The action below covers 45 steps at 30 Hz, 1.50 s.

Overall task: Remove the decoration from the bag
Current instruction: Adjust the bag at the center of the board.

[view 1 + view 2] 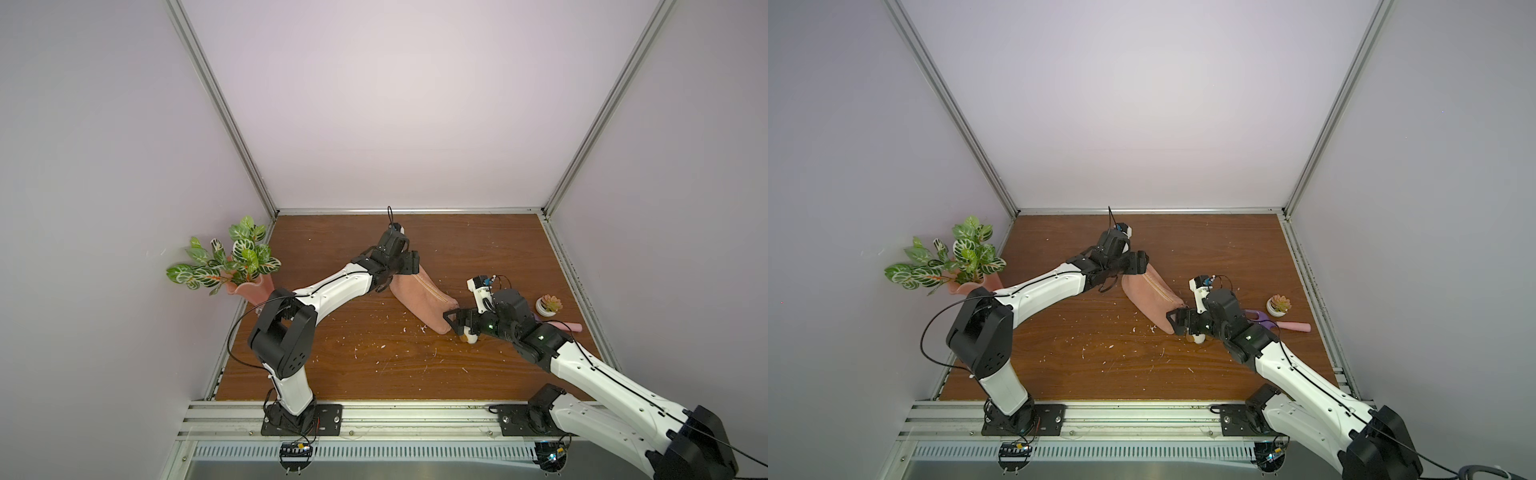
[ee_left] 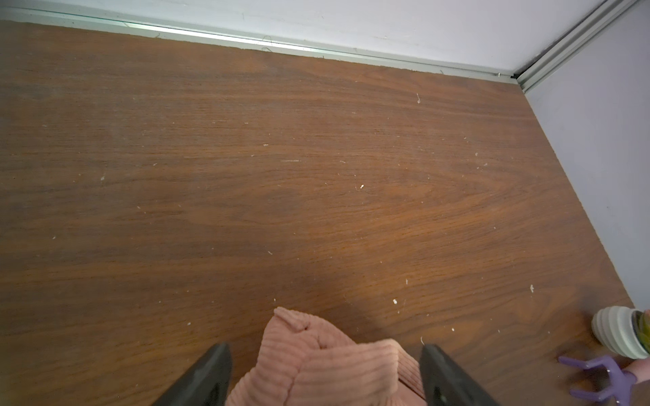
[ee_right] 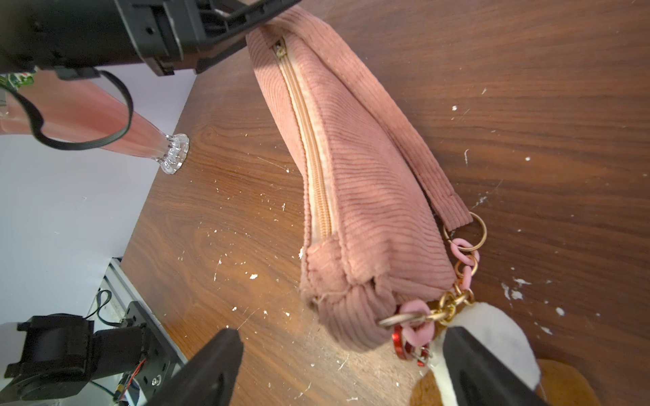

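The bag (image 1: 419, 297) (image 1: 1148, 297) is a dusty-pink corduroy pouch lying slantwise mid-table, its gold zipper (image 3: 309, 140) closed. My left gripper (image 1: 407, 272) (image 2: 325, 351) is open, its jaws astride the bag's far end (image 2: 316, 362) with small gaps on both sides. A chain of pink and gold links (image 3: 464, 270) joins the strap ring to the decoration (image 3: 492, 327), a cream-white plush with a tan patch, lying at the bag's near end (image 1: 471, 338) (image 1: 1198, 338). My right gripper (image 1: 455, 322) (image 3: 343, 339) is open over that end, one finger covering part of the plush.
A pink vase with striped leaves (image 1: 249, 286) (image 1: 971, 284) stands at the left wall. A small succulent pot (image 1: 547, 305) (image 2: 619, 332) and a purple toy garden fork with a pink handle lie near the right wall. White crumbs dot the wooden table (image 1: 353, 365).
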Motion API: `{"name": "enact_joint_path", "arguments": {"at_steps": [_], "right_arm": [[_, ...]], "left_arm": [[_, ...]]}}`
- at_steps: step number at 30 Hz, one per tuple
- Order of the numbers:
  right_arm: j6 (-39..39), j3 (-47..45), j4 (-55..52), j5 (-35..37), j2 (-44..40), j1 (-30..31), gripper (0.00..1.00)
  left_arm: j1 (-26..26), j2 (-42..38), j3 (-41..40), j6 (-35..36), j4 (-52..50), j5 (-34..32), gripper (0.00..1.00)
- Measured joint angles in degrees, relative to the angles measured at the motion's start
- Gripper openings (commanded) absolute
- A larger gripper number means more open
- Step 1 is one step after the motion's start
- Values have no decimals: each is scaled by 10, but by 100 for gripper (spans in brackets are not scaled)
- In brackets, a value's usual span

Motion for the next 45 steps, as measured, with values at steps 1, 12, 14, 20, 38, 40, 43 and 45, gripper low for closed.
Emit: {"name": "enact_joint_path", "arguments": {"at_steps": [1,12,14,20,38,40,43,45], "right_arm": [[1,0,3,0,4,2,92],[9,0,53,0,53,8,91],[11,0,64,0,67,8,91],[19,9,96,0,112,8,91],[33,132,168,-32,266,8,99],[32,140,172,-32,272,8,99],[31,152,176,-30,276,8,99],[29,156,176,-29,276,8,99]], "left_arm": [[0,3,0,1,1,2,74],[3,12,-10,4,15,18,15],[4,12,-13,2,16,17,7],[5,-9,-37,-11,19,-6,0],[31,-145,-158,-102,-33,-138,0],[36,-158,-170,-106,-35,-143,0],[54,-175,-188,-109,-41,-147,0],[66,-181,-195,-110,-42,-148,0]]}}
